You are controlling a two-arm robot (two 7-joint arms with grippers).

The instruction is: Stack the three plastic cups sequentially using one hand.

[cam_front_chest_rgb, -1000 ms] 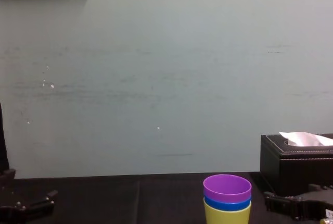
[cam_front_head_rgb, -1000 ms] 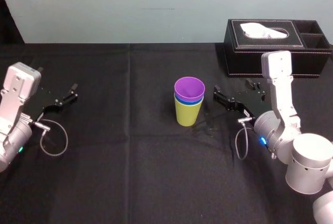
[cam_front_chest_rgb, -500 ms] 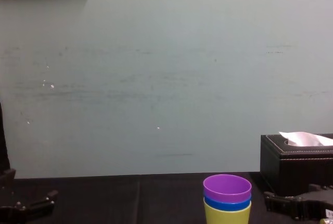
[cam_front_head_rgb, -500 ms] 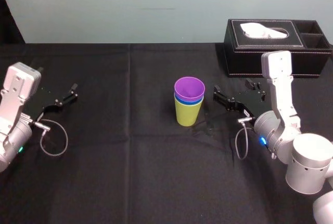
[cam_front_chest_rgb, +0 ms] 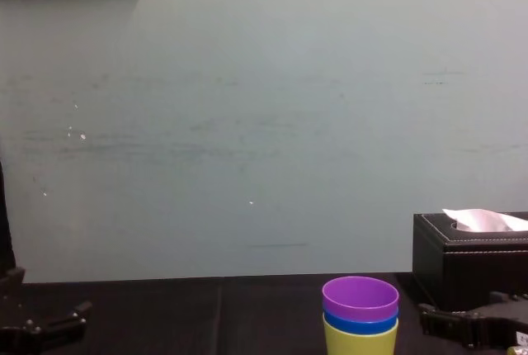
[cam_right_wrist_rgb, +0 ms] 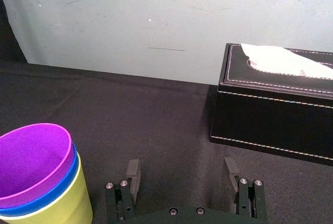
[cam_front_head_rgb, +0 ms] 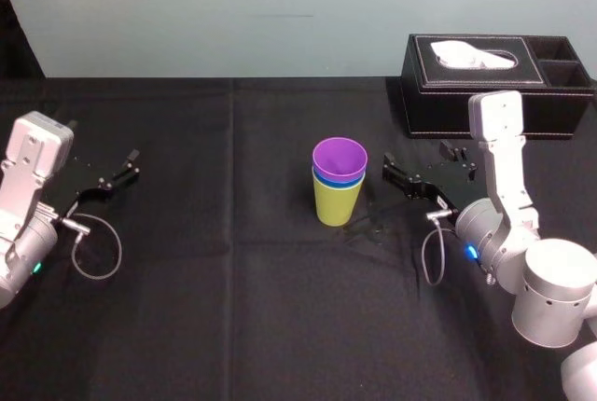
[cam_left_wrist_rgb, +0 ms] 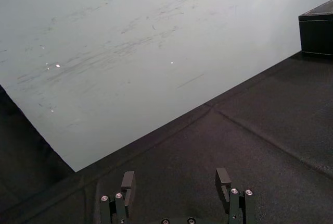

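Right gripper splayed, empty, near stacked cups (seemingly clear), left gripper parked

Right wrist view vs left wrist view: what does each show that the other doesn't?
Right wrist, not left wrist: the stack, purple cup in blue cup in yellow-green cup, beside the open right end effector, untouched; the white tissue. Left wrist, not right wrist: the open left end effector over bare black cloth. Both: the tissue box, the cloth, the pale wall.
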